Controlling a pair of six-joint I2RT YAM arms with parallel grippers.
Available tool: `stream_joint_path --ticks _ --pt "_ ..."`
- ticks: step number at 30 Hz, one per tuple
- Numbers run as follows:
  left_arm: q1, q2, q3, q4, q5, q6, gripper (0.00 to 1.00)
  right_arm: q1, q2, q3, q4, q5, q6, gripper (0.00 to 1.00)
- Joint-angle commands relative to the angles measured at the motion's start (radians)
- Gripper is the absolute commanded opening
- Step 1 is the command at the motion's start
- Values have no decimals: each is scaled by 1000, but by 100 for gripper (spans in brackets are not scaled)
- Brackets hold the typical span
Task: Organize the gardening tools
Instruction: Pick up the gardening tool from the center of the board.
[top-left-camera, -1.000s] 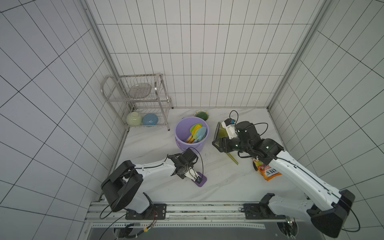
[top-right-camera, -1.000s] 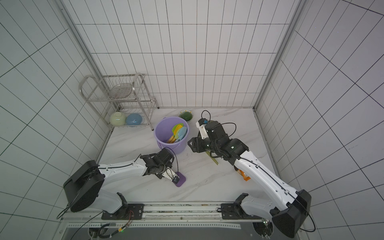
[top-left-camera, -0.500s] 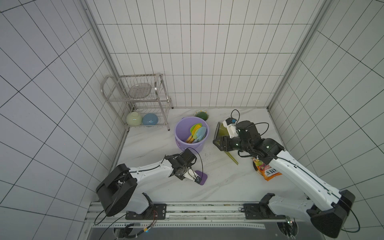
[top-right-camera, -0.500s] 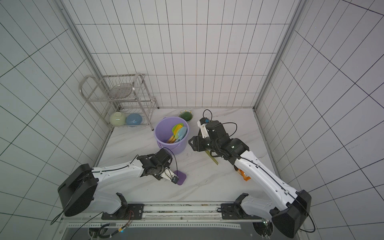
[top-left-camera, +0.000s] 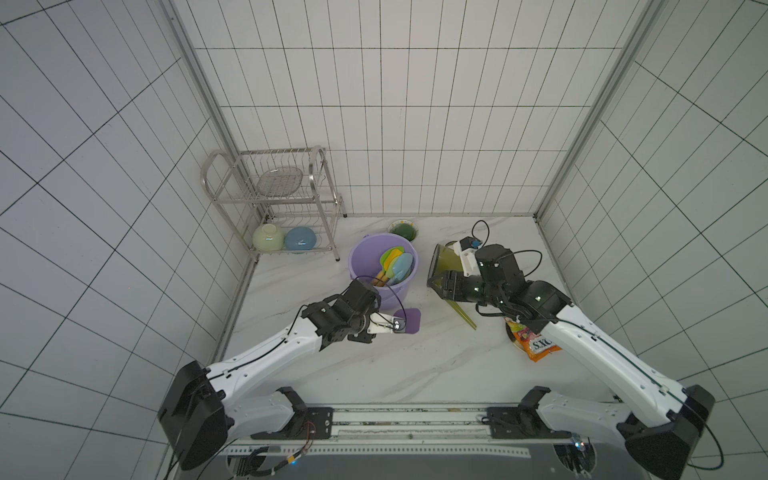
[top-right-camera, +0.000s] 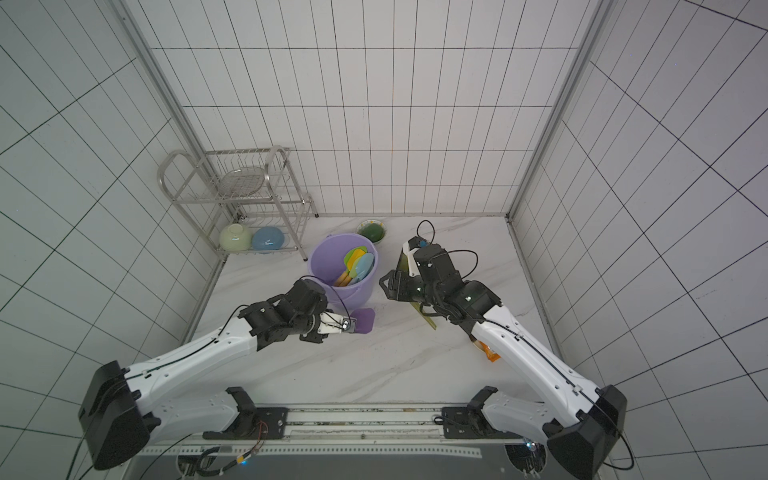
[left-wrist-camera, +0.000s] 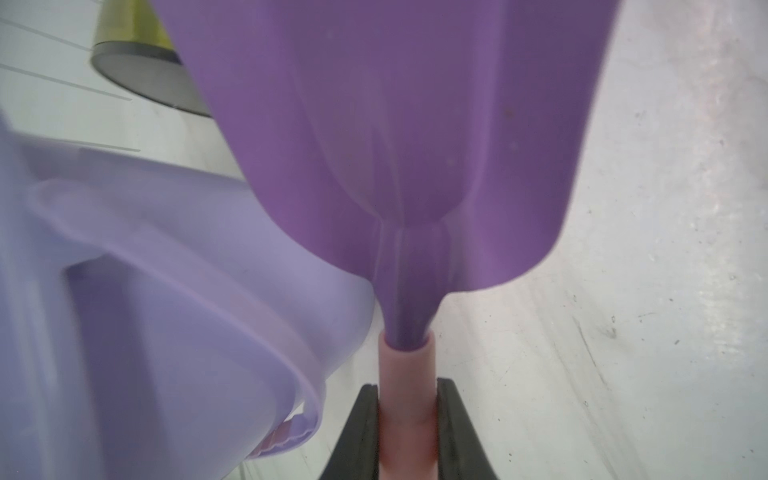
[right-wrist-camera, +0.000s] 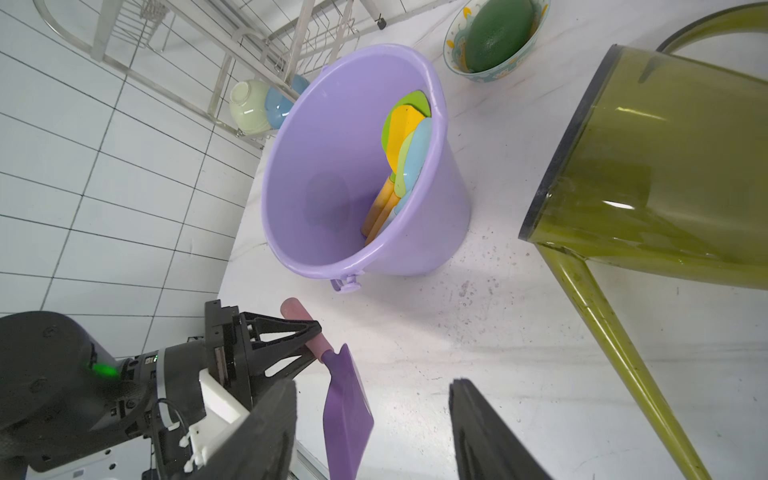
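Four of the five shovels (right-wrist-camera: 409, 141), by my count, already stood in the lilac bucket (right-wrist-camera: 332, 266), blades up and leaning together on one wall. I made out one green, one yellow, one pale mint and one light blue, though they overlapped so much that I was sure of only three. One remained outside: the purple shovel (top-left-camera: 409, 321). My left gripper (left-wrist-camera: 407, 388) was clamped around its pink handle, lifted over the table (top-left-camera: 374, 365) and just in front of the bucket. I could not tell whether the blade touched the table.

One watering can (right-wrist-camera: 648, 174) lay on its side, as far as I could tell, on the other side of the bucket, its long spout running along the table. My right gripper (right-wrist-camera: 372, 384) hovered near it with jaws wide apart and nothing between them.

I judged the job mostly done. The purple shovel had yet to join the others, and the can had yet to be righted or put away; where it belonged I could not tell.

Besides one bucket, I counted one orange snack bag (top-left-camera: 536, 343), one patterned bowl (top-left-camera: 403, 230) holding something green, and one wire rack (top-left-camera: 270, 199) with two bowls (top-left-camera: 284, 239) on its lower shelf.
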Motion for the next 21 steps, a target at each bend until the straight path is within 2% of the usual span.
stream_joint_path --ticks 1,9,21 --pt "29 -34 54 -10 41 -158 15 22 -9 3 23 48 56 63" --pt "37 -78 97 -20 31 -310 17 87 72 67 23 20 59 62" --pt "37 -90 100 -9 6 -354 17 146 194 163 7 41 27 43"
